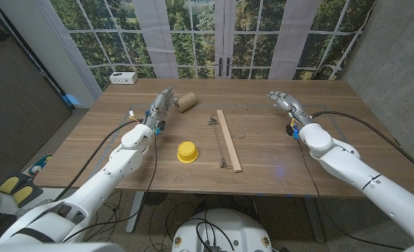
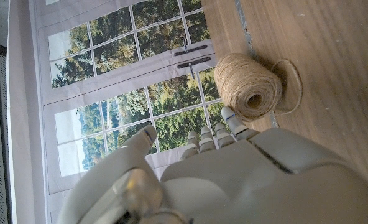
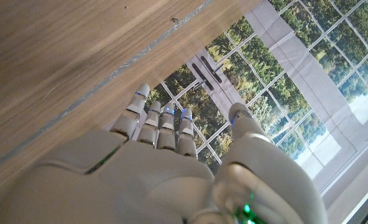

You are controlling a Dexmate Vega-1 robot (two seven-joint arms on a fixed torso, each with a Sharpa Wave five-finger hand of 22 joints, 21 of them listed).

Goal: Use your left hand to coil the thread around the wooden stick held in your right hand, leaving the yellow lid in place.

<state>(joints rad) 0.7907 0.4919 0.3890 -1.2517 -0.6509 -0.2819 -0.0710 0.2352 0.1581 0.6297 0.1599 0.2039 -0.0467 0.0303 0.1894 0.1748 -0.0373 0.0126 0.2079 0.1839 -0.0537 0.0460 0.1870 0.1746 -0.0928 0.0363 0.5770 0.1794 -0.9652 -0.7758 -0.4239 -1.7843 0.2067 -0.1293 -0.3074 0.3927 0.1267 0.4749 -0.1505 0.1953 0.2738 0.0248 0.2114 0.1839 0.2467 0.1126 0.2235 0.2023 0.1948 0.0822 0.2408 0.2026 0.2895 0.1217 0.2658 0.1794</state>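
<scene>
Wooden stick point(image 1: 229, 140) lies flat mid-table, not held, with a thin metal rod with clips alongside it. Twine spool point(image 1: 186, 103) sits toward the far edge, just beside the left hand point(image 1: 162, 105), whose fingers point(image 2: 209, 138) reach at it, extended, gripping nothing. Right hand point(image 1: 285, 102) is well apart on the far right, fingers slightly bent and close together, empty. Yellow lid point(image 1: 187, 152) sits left of the stick, untouched. Looks like pre-grasp: right hand needs to come over and pick up the stick first. Wooden table point(image 1: 319, 154); big paned window point(image 1: 214, 28) behind, white box point(image 1: 124, 78) at the far left corner.
</scene>
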